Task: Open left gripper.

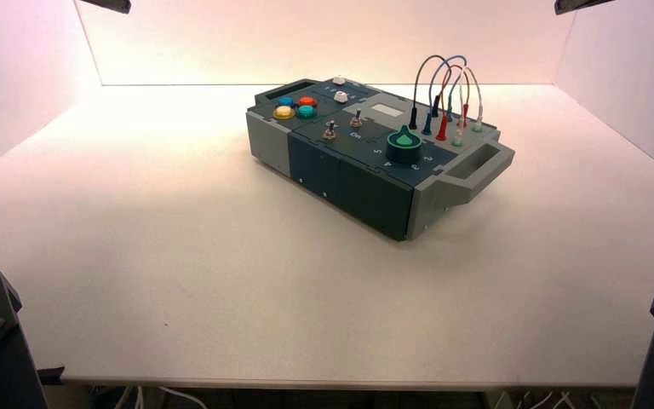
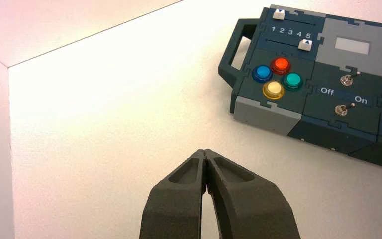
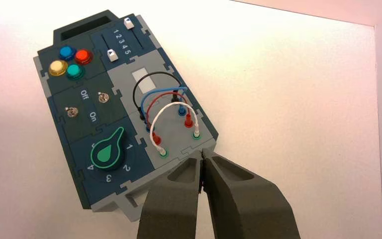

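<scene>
My left hand (image 2: 206,154) is clenched on nothing, fingertips touching, above bare bench (image 2: 104,149); the box (image 2: 328,99) lies well ahead of it. Opening risks little, I judge: nothing is nearby. My right hand (image 3: 201,155), also clenched, hovers over the box.

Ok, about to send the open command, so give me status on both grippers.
Left gripper shut, fingers tip to tip, holding nothing, over bare table short of the control box. Right gripper shut, empty. Nothing in the way.
</scene>
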You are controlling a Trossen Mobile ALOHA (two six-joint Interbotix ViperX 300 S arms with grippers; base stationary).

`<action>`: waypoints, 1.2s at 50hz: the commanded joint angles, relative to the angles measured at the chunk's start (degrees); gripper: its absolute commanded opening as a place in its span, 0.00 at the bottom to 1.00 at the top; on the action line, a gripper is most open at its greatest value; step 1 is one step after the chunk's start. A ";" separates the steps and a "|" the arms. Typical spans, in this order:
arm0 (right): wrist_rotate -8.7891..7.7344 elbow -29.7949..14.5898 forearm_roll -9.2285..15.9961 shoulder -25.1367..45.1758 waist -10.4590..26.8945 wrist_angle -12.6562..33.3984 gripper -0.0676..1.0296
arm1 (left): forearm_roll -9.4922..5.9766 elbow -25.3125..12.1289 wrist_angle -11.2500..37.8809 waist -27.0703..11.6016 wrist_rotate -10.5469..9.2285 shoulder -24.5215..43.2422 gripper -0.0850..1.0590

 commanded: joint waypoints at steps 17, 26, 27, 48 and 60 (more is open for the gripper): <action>0.18 -0.79 0.26 0.09 0.18 -0.53 0.04 | 0.00 -0.70 -0.53 0.09 0.09 -0.26 0.05; 0.09 -0.53 0.26 0.53 0.26 -0.53 0.04 | 0.00 -0.97 -0.44 0.09 0.09 -0.44 0.05; 0.18 -0.53 0.26 0.53 0.18 -0.53 0.04 | -0.09 -1.05 -0.35 0.00 0.09 -0.44 0.05; 0.18 -0.88 0.35 0.53 0.18 0.18 0.04 | -0.88 -4.39 7.91 -9.84 5.80 3.52 0.05; 0.26 -1.05 0.62 0.53 0.18 0.44 0.04 | -1.41 -5.89 8.88 -11.78 6.50 6.42 0.05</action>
